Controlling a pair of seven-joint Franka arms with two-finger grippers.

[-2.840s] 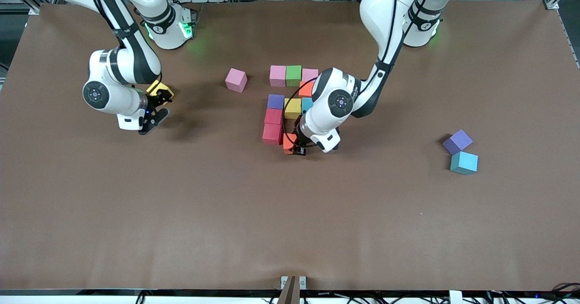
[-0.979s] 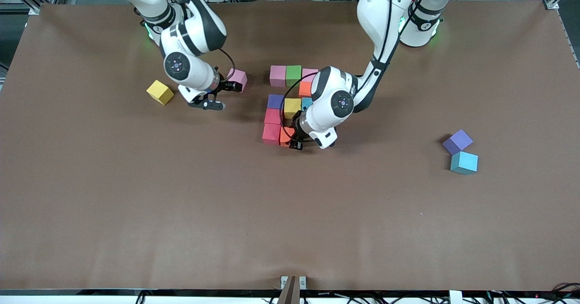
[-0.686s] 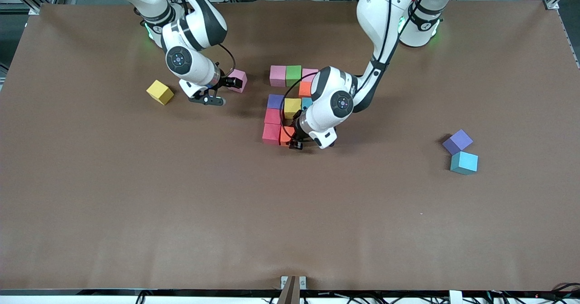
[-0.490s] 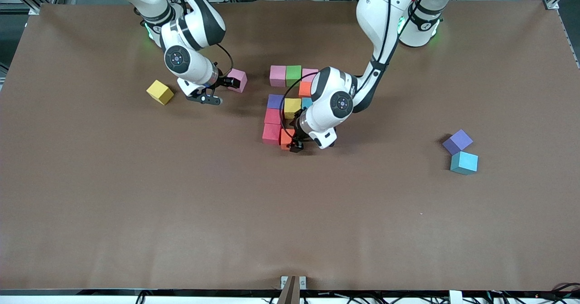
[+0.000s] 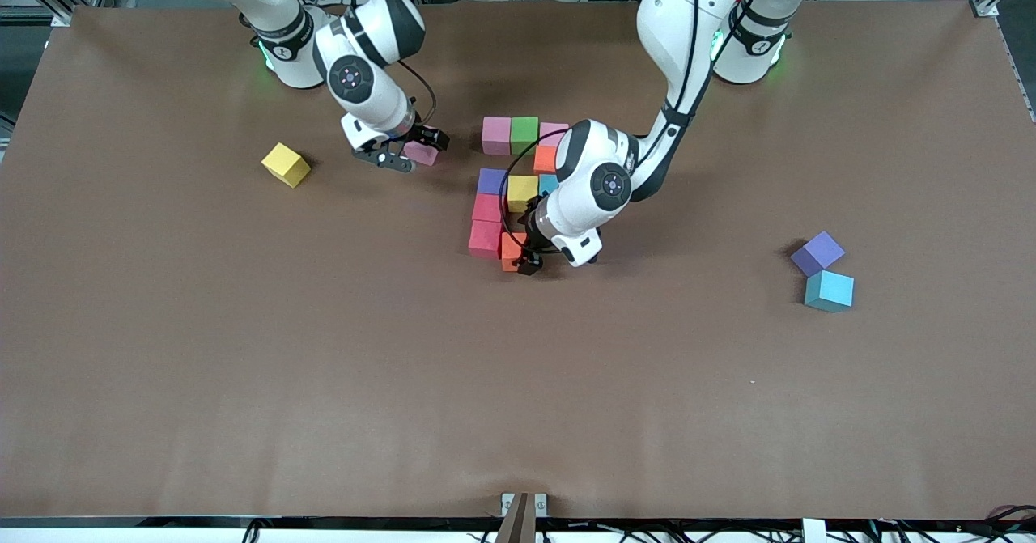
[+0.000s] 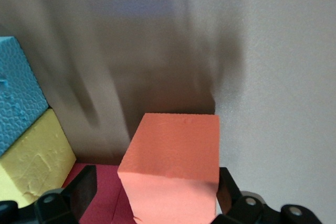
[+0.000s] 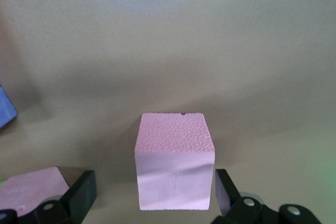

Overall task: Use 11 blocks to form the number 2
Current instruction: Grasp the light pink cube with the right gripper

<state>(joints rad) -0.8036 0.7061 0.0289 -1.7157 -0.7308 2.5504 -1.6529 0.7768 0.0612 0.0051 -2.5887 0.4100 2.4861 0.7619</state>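
Observation:
The blocks of the number 2 lie mid-table: a pink (image 5: 496, 134), green (image 5: 524, 133) and pink (image 5: 555, 131) row, an orange block (image 5: 546, 159), then purple (image 5: 491, 180), yellow (image 5: 523, 191) and light blue (image 5: 549, 182), and two red blocks (image 5: 486, 222). A second orange block (image 5: 510, 249) (image 6: 176, 156) sits beside the nearer red one. My left gripper (image 5: 520, 256) (image 6: 155, 195) straddles it, open, fingers off its sides. My right gripper (image 5: 413, 150) (image 7: 152, 192) stands open around a loose pink block (image 5: 423, 154) (image 7: 175, 166), with gaps on both sides.
A spare yellow block (image 5: 286, 164) lies toward the right arm's end. A purple block (image 5: 817, 252) and a teal block (image 5: 829, 290) touch each other toward the left arm's end. The brown table (image 5: 518, 397) is bare nearer the front camera.
My left gripper has opened and let go of the orange block beside the red one. My right gripper has swung round to straddle the loose pink block.

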